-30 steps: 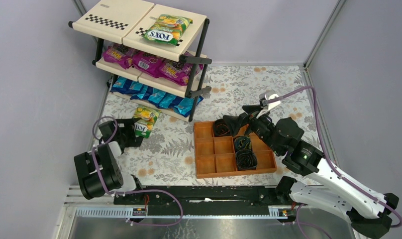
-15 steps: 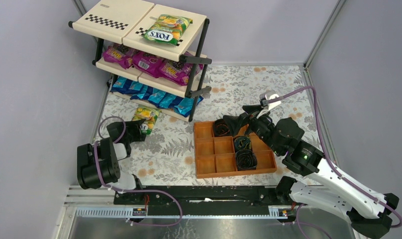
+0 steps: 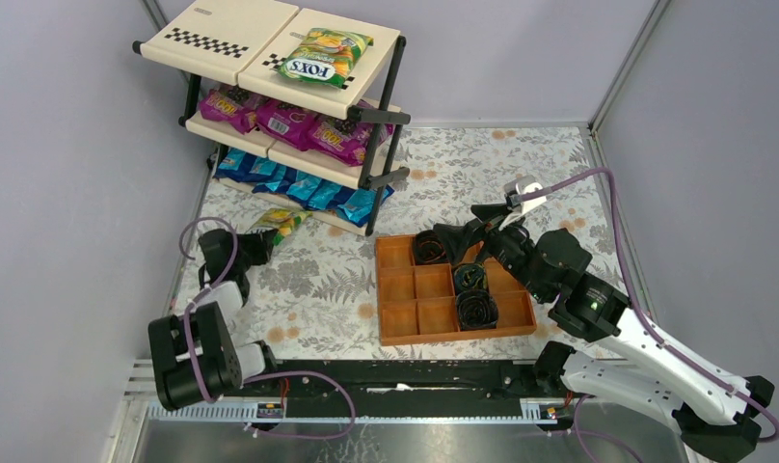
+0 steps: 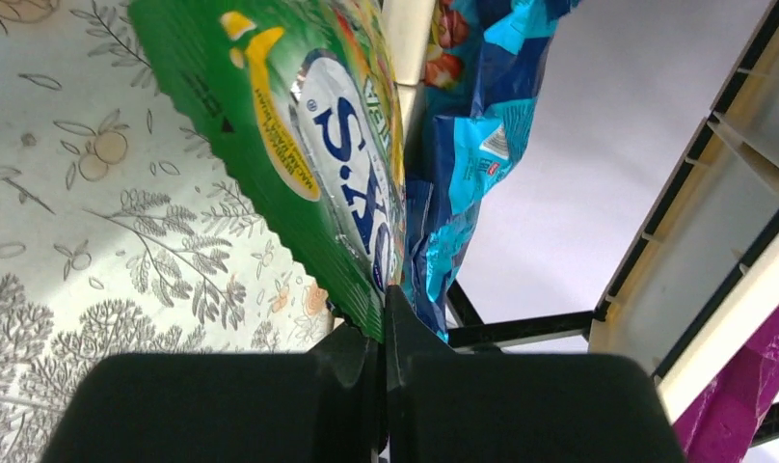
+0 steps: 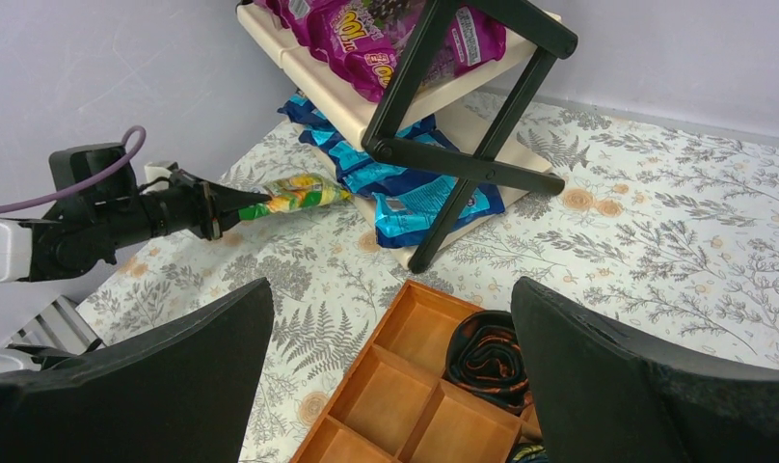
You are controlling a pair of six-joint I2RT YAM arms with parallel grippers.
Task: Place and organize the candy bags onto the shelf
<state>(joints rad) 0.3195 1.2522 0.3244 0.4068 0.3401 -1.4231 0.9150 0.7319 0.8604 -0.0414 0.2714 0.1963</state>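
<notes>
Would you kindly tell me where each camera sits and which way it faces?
Top external: above and behind, looking down at the floral table; left arm and right arm show.
Left wrist: on the left hand, shut on the glossy green-yellow candy bag, cream three-tier shelf beyond.
Right wrist: on the open right hand, over the orange-brown compartment tray, facing the shelf; left arm visible.
All three share that bag and shelf.

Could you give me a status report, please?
Left hand shut on green candy bag. Bag low beside shelf, blue bags close by. Right hand open above orange tray.
</notes>
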